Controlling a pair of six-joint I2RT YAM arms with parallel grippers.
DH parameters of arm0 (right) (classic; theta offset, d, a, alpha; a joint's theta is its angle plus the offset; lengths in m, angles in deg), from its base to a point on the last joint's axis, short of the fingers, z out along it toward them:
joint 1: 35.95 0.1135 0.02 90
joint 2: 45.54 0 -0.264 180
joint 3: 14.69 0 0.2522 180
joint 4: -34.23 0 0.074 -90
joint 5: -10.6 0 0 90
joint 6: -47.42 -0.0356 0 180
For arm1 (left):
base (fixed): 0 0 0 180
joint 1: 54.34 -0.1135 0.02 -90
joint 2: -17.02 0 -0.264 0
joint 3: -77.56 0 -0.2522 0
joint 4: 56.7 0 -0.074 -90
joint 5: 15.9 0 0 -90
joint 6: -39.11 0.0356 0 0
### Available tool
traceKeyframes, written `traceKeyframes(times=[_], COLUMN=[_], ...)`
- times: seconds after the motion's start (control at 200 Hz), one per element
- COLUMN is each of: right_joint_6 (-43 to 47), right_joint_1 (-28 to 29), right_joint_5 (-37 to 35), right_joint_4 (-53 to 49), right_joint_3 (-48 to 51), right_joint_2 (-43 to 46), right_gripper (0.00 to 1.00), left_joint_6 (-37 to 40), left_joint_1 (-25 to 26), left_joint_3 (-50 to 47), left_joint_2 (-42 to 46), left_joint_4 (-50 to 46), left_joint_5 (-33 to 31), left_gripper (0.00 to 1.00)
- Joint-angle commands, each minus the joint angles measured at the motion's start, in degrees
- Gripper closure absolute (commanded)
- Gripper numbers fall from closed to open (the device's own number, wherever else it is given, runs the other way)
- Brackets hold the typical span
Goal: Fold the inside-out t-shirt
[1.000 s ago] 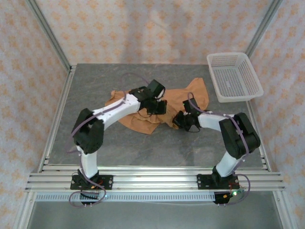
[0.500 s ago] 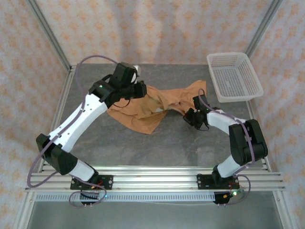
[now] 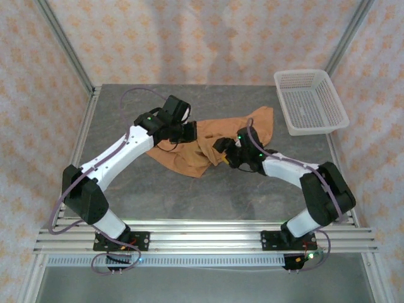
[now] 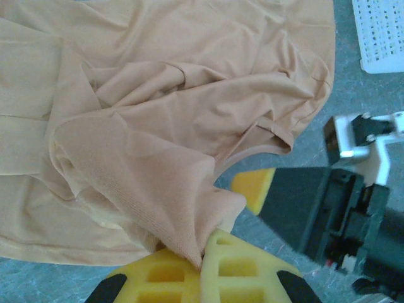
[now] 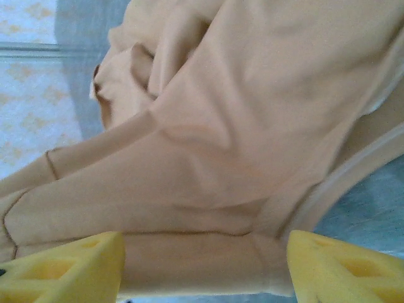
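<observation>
The inside-out t-shirt [image 3: 211, 134] is an orange-brown cloth lying crumpled in the middle of the grey table. My left gripper [image 3: 191, 131] is at its left part. In the left wrist view its yellow fingers [image 4: 203, 265] are shut on a raised fold of the t-shirt [image 4: 158, 126]. My right gripper [image 3: 223, 153] is at the shirt's near right edge. Its yellow fingers [image 5: 69, 268] stand wide apart, open, with a seamed edge of the t-shirt [image 5: 208, 189] lying between them. One right finger [image 4: 254, 187] shows close to the left gripper.
A white mesh basket [image 3: 310, 101] stands at the back right of the table [image 3: 126, 183], apart from the shirt; its corner [image 4: 382, 31] shows in the left wrist view. Patterned walls and metal posts close the table in on three sides.
My right gripper has opened and moved left along the shirt toward the left gripper. The left gripper has stayed shut on the cloth and shifted slightly nearer. The shirt is bunched more.
</observation>
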Motion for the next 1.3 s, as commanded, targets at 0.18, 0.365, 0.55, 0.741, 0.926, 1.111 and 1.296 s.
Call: traceKeyframes(times=[0.18,0.365,0.55,0.741,0.926,1.111,1.296], right_joint_6=[-24.76,-30.26,-27.27,-14.71,1.09,8.03,11.14], right_joint_1=[4.14,4.14,2.69,-7.39,-16.97,-20.42,-20.48], right_joint_5=[-9.35,-14.07,-15.28,-15.51,-18.12,-18.18,-19.81], right_joint_4=[27.73,34.68,25.86,6.93,-14.16,-20.5,-23.32], right_joint_3=[6.68,2.98,3.84,7.76,4.43,2.91,4.15], right_joint_2=[-8.05,-15.54,-11.48,3.65,15.98,17.0,16.64], right_gripper=[0.26,0.81,1.0,1.0,1.0,1.0,0.87], left_joint_6=[-0.61,-1.46,-1.22,0.5,5.79,6.02,3.42], left_joint_1=[0.36,0.32,0.05,-0.89,-0.94,-0.65,1.1], left_joint_3=[0.31,-1.23,-1.46,2.73,14.24,11.34,5.19], left_joint_2=[0.7,1.55,1.85,2.26,2.1,3.61,-1.81], left_joint_4=[1.81,2.98,2.42,-2.13,-12.22,-9.55,-3.22], left_joint_5=[-0.21,0.13,-0.17,-2.25,-11.67,-15.23,-5.79], left_gripper=[0.97,0.99,0.99,0.93,0.74,0.67,0.66])
